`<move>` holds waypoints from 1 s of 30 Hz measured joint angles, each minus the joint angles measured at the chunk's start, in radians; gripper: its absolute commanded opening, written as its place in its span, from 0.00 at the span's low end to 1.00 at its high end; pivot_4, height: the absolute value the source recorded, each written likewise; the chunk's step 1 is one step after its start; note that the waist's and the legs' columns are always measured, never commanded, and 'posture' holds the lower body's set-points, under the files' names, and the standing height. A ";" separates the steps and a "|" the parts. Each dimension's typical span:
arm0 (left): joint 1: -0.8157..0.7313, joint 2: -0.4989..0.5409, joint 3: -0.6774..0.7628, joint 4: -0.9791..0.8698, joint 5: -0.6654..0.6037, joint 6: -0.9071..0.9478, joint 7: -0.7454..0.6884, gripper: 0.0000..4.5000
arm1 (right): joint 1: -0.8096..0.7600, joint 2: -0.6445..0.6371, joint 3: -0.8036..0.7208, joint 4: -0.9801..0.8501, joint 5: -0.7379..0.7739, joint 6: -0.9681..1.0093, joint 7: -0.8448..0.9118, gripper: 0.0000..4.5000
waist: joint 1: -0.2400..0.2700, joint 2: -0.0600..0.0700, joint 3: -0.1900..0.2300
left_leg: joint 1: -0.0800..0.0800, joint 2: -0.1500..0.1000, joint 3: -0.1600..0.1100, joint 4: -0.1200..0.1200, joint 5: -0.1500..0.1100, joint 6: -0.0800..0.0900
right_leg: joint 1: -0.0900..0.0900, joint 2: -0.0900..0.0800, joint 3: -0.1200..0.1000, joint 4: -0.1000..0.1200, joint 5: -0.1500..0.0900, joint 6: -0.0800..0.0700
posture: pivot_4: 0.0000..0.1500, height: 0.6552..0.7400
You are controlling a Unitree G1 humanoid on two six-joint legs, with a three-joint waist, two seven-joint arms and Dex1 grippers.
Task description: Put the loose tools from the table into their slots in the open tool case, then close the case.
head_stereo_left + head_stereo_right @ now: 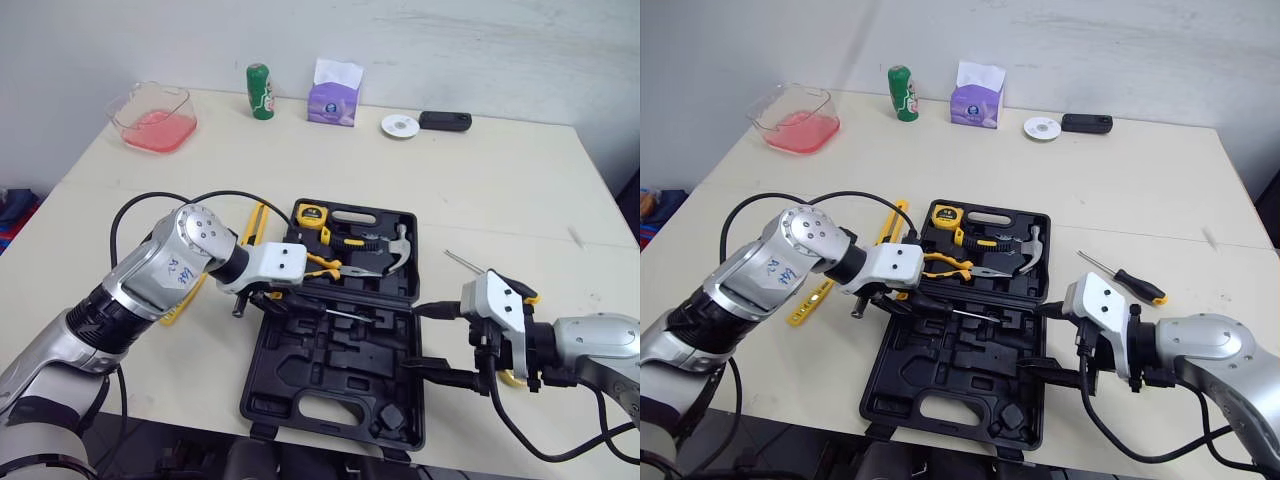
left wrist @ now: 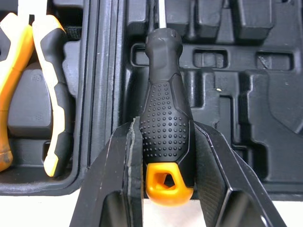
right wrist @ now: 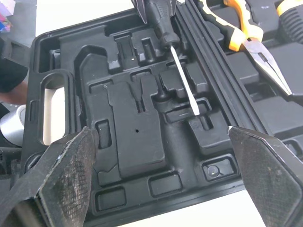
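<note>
The black tool case [image 1: 300, 385] lies open in the middle of the table. Its far half holds a tape measure [image 1: 312, 214], yellow-handled pliers [image 1: 340, 265] and a hammer [image 1: 396, 245]. My left gripper [image 2: 165, 137] is shut on a black-handled screwdriver [image 2: 166, 113] with an orange end, and its shaft [image 1: 345, 313] points across the near half of the case. My right gripper [image 1: 432, 342] stands open at that half's right edge, nothing between its fingers. A second screwdriver [image 1: 1125, 278] lies on the table right of the case. A long yellow tool [image 1: 805, 305] lies left of it.
Along the table's far edge stand a clear container with pink contents [image 1: 152, 118], a green can [image 1: 259, 92], a purple tissue box [image 1: 334, 95], a white disc [image 1: 399, 126] and a black device [image 1: 444, 121]. A black cable [image 1: 160, 200] loops over my left arm.
</note>
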 measured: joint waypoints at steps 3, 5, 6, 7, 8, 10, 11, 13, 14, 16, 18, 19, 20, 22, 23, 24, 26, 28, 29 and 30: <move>-0.012 -0.041 -0.003 0.037 0.022 -0.020 0.006 0.23 | -0.004 0.012 0.008 0.002 -0.003 -0.006 -0.004 1.00 | 0.001 0.000 0.000 | 0.000 0.000 0.000 0.001 0.000 0.000 | 0.000 0.000 0.000 0.001 0.000 0.000 | 1.00 0.82; -0.017 -0.063 -0.007 0.055 0.035 -0.035 0.005 0.23 | -0.008 0.016 0.010 0.003 -0.003 -0.006 -0.009 1.00 | 0.000 0.000 0.000 | 0.000 0.000 0.000 0.001 0.000 0.000 | 0.000 0.000 0.000 0.001 0.000 0.000 | 1.00 0.82; -0.021 -0.072 -0.009 0.066 0.039 -0.042 0.003 0.23 | -0.009 0.017 0.010 0.003 -0.003 -0.006 -0.010 1.00 | 0.000 0.000 0.000 | 0.000 0.000 0.000 0.001 0.000 0.000 | 0.000 0.000 0.000 0.001 0.000 0.000 | 1.00 0.82; -0.021 -0.075 -0.009 0.073 0.041 -0.048 0.001 0.23 | -0.009 0.017 0.010 0.003 -0.004 -0.006 -0.010 1.00 | -0.001 0.000 0.000 | 0.000 0.000 0.000 0.001 0.000 0.000 | 0.000 0.000 0.000 0.001 0.000 0.000 | 1.00 0.82; -0.021 -0.076 -0.009 0.076 0.043 -0.054 -0.001 0.23 | -0.009 0.018 0.010 0.003 -0.010 -0.006 -0.012 1.00 | -0.001 0.000 0.000 | 0.000 0.000 0.000 0.001 0.000 0.000 | 0.000 0.000 0.000 0.001 0.000 0.000 | 1.00 0.82; -0.021 -0.077 -0.009 0.081 0.052 -0.080 -0.004 0.23 | -0.010 0.021 0.014 0.007 -0.019 -0.008 -0.016 1.00 | 0.001 0.000 0.000 | 0.000 0.000 0.000 0.001 0.000 0.000 | 0.000 0.000 0.000 0.001 0.000 0.000 | 1.00 0.82; -0.021 -0.077 -0.009 0.084 0.056 -0.091 -0.005 0.23 | -0.010 0.023 0.017 0.008 -0.021 -0.009 -0.019 1.00 | 0.001 0.000 0.000 | 0.000 0.000 0.000 0.001 0.000 0.000 | 0.000 0.000 0.000 0.001 0.000 0.000 | 1.00 0.82; -0.021 -0.079 -0.009 0.091 0.062 -0.106 -0.006 0.23 | -0.009 0.024 0.022 0.008 -0.023 -0.014 -0.020 1.00 | 0.000 0.000 0.000 | 0.000 0.000 0.000 0.001 0.000 0.000 | 0.000 0.000 0.000 0.001 0.000 0.000 | 1.00 0.82; -0.021 -0.084 -0.009 0.100 0.065 -0.110 -0.007 0.23 | -0.009 0.024 0.027 0.008 -0.029 -0.018 -0.020 1.00 | 0.001 0.000 0.000 | 0.000 0.000 0.000 0.001 0.000 0.000 | 0.001 0.000 0.000 0.001 0.000 0.000 | 1.00 0.82; -0.021 -0.087 -0.008 0.110 0.067 -0.117 -0.008 0.23 | -0.009 0.024 0.033 0.008 -0.035 -0.023 -0.020 1.00 | 0.001 0.000 0.000 | 0.000 0.000 0.000 0.001 0.000 0.000 | 0.001 0.000 0.000 0.001 0.000 0.000 | 1.00 0.82; -0.021 -0.087 -0.006 0.115 0.069 -0.132 -0.015 0.23 | -0.009 0.024 0.034 0.008 -0.035 -0.024 -0.020 1.00 | 0.001 0.000 0.000 | 0.001 0.000 0.000 0.001 0.000 0.000 | 0.001 -0.001 0.000 0.001 0.000 0.000 | 1.00 0.82; -0.021 -0.087 -0.006 0.116 0.070 -0.139 -0.018 0.23 | -0.009 0.024 0.034 0.008 -0.035 -0.024 -0.020 1.00 | 0.000 0.000 0.000 | 0.001 0.000 0.000 0.001 0.000 0.000 | 0.001 -0.001 0.000 0.001 0.000 0.000 | 1.00 0.82; -0.020 -0.087 -0.004 0.117 0.073 -0.148 -0.019 0.23 | -0.009 0.024 0.034 0.008 -0.035 -0.024 -0.021 1.00 | 0.001 0.000 0.000 | 0.001 0.000 0.000 0.001 0.000 0.001 | 0.001 -0.001 0.000 0.001 0.000 0.000 | 1.00 0.82; -0.016 -0.087 0.002 0.118 0.074 -0.159 -0.022 0.45 | -0.005 0.024 0.034 0.008 -0.035 -0.025 -0.021 1.00 | 0.001 0.000 0.000 | 0.001 0.000 -0.001 0.001 0.000 0.001 | 0.001 -0.001 0.000 0.001 0.000 0.000 | 1.00 0.82; -0.012 -0.084 0.003 0.117 0.074 -0.164 -0.029 0.53 | -0.001 0.024 0.034 0.008 -0.035 -0.025 -0.020 1.00 | 0.000 0.000 0.000 | 0.001 0.000 -0.001 0.001 0.000 0.001 | 0.001 0.000 0.000 0.001 0.000 0.000 | 1.00 0.82; -0.004 -0.083 0.009 0.115 0.067 -0.165 -0.039 0.63 | 0.003 0.024 0.034 0.008 -0.035 -0.024 -0.020 1.00 | 0.000 0.000 0.000 | 0.001 0.000 0.000 0.000 0.000 0.001 | 0.001 0.000 0.000 0.001 0.000 0.000 | 1.00 0.82; 0.013 -0.077 0.032 0.110 0.039 -0.154 -0.059 0.82 | 0.005 0.024 0.034 0.008 -0.034 -0.024 -0.020 1.00 | 0.000 0.000 0.000 | 0.001 0.001 -0.001 0.001 0.000 0.000 | 0.001 0.000 -0.001 0.001 0.000 0.000 | 1.00 0.82; 0.025 -0.068 0.079 0.095 -0.015 -0.121 -0.080 0.99 | 0.008 0.024 0.032 0.007 -0.031 -0.024 -0.020 1.00 | 0.000 0.000 0.000 | 0.000 0.001 -0.001 0.001 0.001 0.000 | 0.001 0.000 -0.001 0.002 0.000 0.000 | 1.00 0.82; 0.027 -0.062 0.110 0.079 -0.042 -0.110 -0.091 0.99 | 0.010 0.024 0.030 0.006 -0.029 -0.023 -0.020 1.00 | 0.000 0.000 0.000 | 0.000 0.000 -0.001 0.001 0.001 0.000 | 0.001 0.000 -0.001 0.002 0.000 0.000 | 1.00 0.82; 0.028 -0.062 0.141 0.069 -0.069 -0.106 -0.099 0.99 | 0.010 0.024 0.028 0.006 -0.027 -0.023 -0.020 1.00 | 0.000 0.000 0.000 | 0.000 0.000 -0.001 0.001 0.001 0.000 | 0.001 -0.001 -0.001 0.002 0.000 0.000 | 1.00 0.82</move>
